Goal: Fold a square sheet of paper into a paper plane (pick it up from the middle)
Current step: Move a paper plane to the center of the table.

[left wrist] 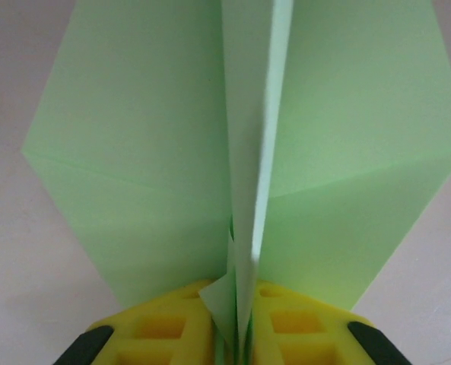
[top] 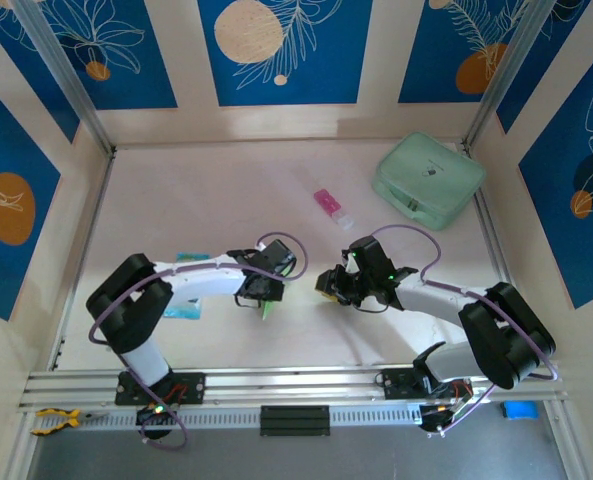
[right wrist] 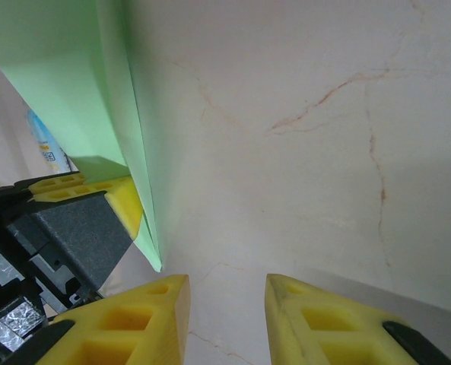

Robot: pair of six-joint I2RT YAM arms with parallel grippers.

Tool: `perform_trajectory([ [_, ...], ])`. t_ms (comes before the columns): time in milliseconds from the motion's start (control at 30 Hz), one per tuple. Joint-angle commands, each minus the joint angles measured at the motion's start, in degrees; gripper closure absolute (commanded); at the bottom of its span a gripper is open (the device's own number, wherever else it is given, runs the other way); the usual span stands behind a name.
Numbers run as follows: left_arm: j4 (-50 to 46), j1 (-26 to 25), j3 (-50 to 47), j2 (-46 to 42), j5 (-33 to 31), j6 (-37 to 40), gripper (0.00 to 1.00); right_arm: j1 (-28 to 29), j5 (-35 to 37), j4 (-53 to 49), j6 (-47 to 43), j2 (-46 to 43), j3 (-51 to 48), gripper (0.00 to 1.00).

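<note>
The left gripper [left wrist: 236, 319] pinches the paper plane [left wrist: 149, 152]; the right gripper [right wrist: 225, 293] beside it gapes empty; a slack pinch could drop it.

You're looking at the paper plane [left wrist: 134, 152], a part-folded dart of thin pale lime-green paper. Two flat wing panels spread to either side of a raised centre fold that stands on edge. Each panel carries one slanting crease, and its outer edges taper inward. The near end of the centre fold sits between the yellow pads [left wrist: 172, 327] of the left tool [left wrist: 236, 342]. From overhead you see a small green tip [top: 268, 308] just under that tool, left of the middle of the worktop [top: 226, 190].
</note>
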Motion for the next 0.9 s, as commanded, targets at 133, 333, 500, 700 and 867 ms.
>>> perform_trajectory([
  [133,-2.0,-0.1,1.8,1.4,-1.7,-0.9,0.8,0.2,-1.1,0.0,-0.1,0.7,-0.5,0.67],
  [333,-1.6,-0.1,1.7,2.6,-1.1,-3.1,0.76,-0.7,-2.0,0.8,-0.4,0.4,-1.3,0.67],
  [500,-1.3,-0.2,0.7,2.8,-0.6,-8.0,0.68,-1.9,-2.7,1.9,-0.7,-0.1,-2.5,0.67],
  [700,-1.7,-0.3,0.4,3.4,-0.2,-14.7,0.66,-3.8,-4.3,4.5,-1.3,0.2,-4.4,0.66],
  [867,-2.9,-1.1,1.0,3.3,-1.3,-18.4,0.64,-5.3,-6.5,6.3,-2.5,0.9,-5.5,0.67],
])
